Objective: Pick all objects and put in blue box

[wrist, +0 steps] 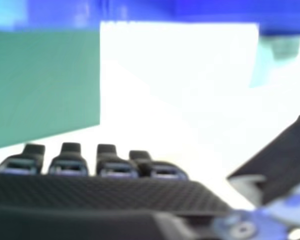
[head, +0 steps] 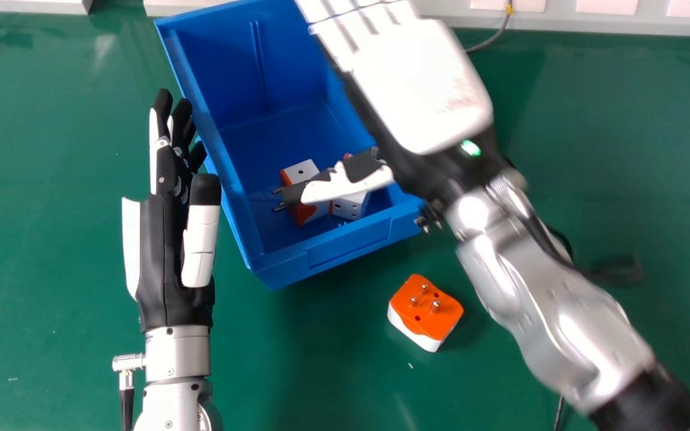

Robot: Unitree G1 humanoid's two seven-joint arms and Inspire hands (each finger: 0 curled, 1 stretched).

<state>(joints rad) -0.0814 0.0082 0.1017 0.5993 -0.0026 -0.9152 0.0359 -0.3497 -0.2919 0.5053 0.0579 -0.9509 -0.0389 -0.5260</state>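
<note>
Head view: right hand [head: 420, 84] released, fingertips cut off, thumb part-hiding adapters [head: 302, 171] in blue box [head: 285, 269]; left hand [head: 168, 257] released.

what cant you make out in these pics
- Fingertips of the right hand: head view, cut off by the top edge
- Part of the blue box's right wall: head view, behind the right hand
- Parts of the adapters inside: head view, behind the right thumb
- Underside of the table adapter: head view, faces down
</note>
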